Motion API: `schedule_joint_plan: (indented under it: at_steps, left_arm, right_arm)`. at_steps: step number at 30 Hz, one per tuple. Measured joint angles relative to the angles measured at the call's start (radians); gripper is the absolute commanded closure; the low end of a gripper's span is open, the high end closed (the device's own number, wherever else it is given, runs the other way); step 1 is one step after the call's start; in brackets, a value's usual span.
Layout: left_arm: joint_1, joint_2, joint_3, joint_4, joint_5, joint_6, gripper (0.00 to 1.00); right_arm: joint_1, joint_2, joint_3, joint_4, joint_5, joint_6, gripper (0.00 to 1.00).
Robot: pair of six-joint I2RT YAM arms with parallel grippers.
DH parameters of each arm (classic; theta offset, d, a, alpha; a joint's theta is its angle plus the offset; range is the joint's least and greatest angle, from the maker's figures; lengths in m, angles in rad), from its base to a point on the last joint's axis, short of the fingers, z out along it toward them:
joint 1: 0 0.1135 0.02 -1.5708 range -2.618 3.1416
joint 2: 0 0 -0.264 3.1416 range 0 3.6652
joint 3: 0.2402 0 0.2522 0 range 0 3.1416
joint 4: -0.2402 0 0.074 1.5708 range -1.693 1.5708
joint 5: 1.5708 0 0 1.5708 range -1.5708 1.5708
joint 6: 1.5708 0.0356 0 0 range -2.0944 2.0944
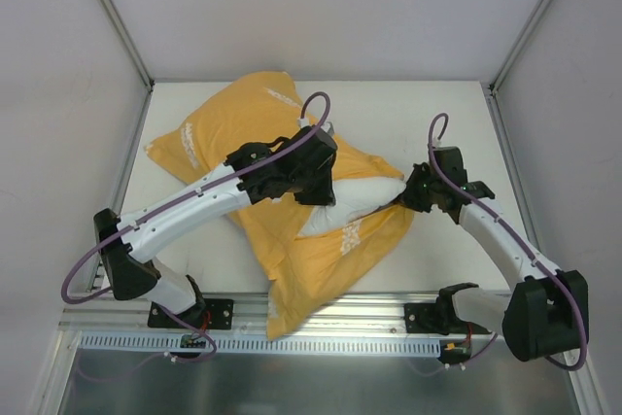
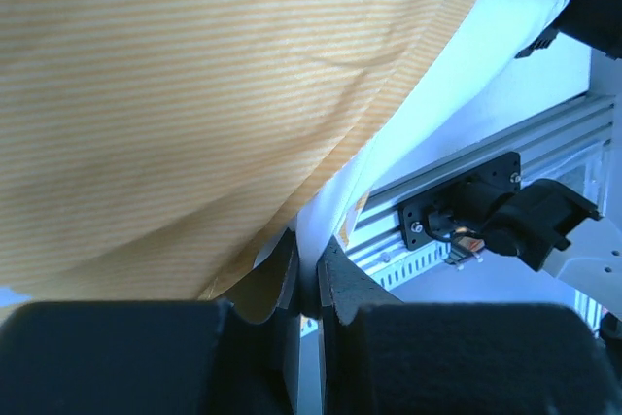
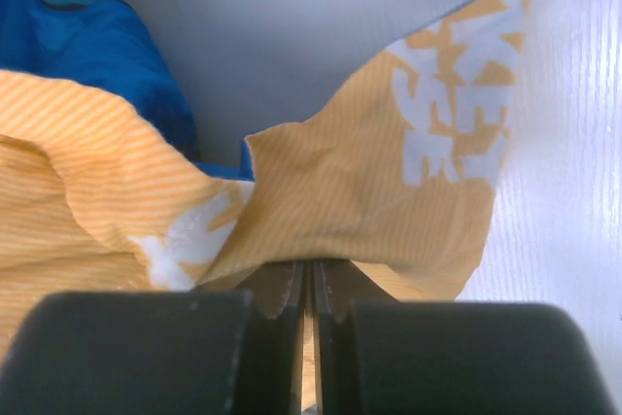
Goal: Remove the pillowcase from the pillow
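While the pillowcase (image 1: 224, 128) is lying orange side up across the white table (image 1: 437, 114), the pillow (image 1: 355, 199) is poking out of its open end toward the right. The left gripper (image 2: 309, 274) is reaching over the middle of the heap; its jaws are squeezing tight on a thin fold of the pillow's white cover; the orange edge of the pillowcase is touching one finger (image 2: 277, 274). The right gripper (image 3: 311, 284) is sitting by the pillow's bare corner; its jaws are pinching a fold of the orange pillowcase near the white letters (image 3: 457, 94); the blue side (image 3: 87, 36) is peeking out behind that fold. One corner of the pillowcase is hanging over the metal rail (image 1: 389, 310) at the near edge.
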Motion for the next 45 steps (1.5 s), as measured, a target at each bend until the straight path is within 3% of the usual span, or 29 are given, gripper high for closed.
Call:
schedule_joint_plan:
  at_steps: [7,15,18,19,22,29,34,37,45]
  left_arm:
    - [0.026,-0.089,-0.029,0.028,0.014,-0.006,1.00]
    - [0.033,-0.006,0.074,-0.031,0.029,0.013,1.00]
    - [0.046,0.049,0.126,-0.044,0.051,0.022,1.00]
    - [0.053,0.065,0.141,-0.043,0.062,0.025,1.00]
    - [0.073,0.097,0.183,-0.034,0.097,0.038,1.00]
    - [0.117,0.119,0.198,0.011,0.163,0.044,1.00]
    - [0.124,0.159,0.199,0.036,0.208,0.043,1.00]
    - [0.124,0.193,0.215,0.049,0.218,0.043,1.00]
    - [0.143,0.297,0.324,0.058,0.225,0.043,1.00]
  right_arm:
    - [-0.014,0.014,0.068,0.027,-0.063,0.015,0.99]
    - [0.240,0.142,-0.048,0.189,-0.016,0.126,0.99]
    - [0.237,0.119,-0.094,0.187,-0.008,0.145,0.64]
    - [0.224,0.097,-0.103,0.174,0.002,0.142,0.44]
    - [0.151,-0.019,-0.116,0.103,0.032,0.107,0.30]
    - [-0.044,-0.377,-0.084,-0.112,0.066,-0.017,0.19]
    - [-0.068,-0.468,-0.002,-0.221,0.023,-0.064,0.12]
    - [0.023,-0.486,-0.001,-0.215,-0.018,-0.022,0.03]
    - [0.357,-0.579,-0.051,-0.108,-0.008,0.121,0.01]
